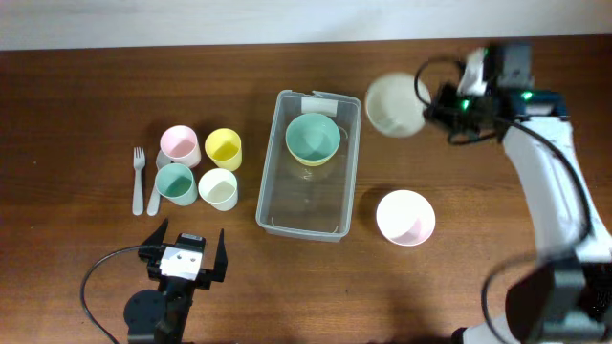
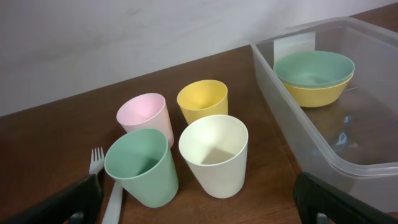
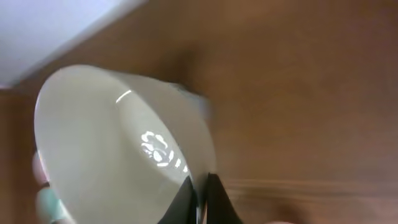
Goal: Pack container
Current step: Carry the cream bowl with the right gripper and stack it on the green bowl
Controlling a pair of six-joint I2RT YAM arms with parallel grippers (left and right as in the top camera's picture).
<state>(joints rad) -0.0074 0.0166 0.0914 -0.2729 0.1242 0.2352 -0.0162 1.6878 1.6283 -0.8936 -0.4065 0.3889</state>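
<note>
Container [image 1: 306,205]: middle of the counter [image 1: 86,86], with a green bowl [image 1: 313,137] nested in a yellow bowl [image 2: 314,93] inside.
Right gripper [image 1: 427,105]: pinching the rim of a cream bowl [image 1: 394,105], just beside the container's far right corner.
Left gripper [image 1: 186,241]: spread wide, holding nothing.
Remaining, likely: cream bowl, pink bowl [image 1: 405,217], four cups [image 1: 176,182], fork [image 1: 138,182], spoon.

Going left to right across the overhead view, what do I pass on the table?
fork → pink cup → yellow cup → container → cream bowl → right gripper, which is pinching that bowl's rim.
</note>
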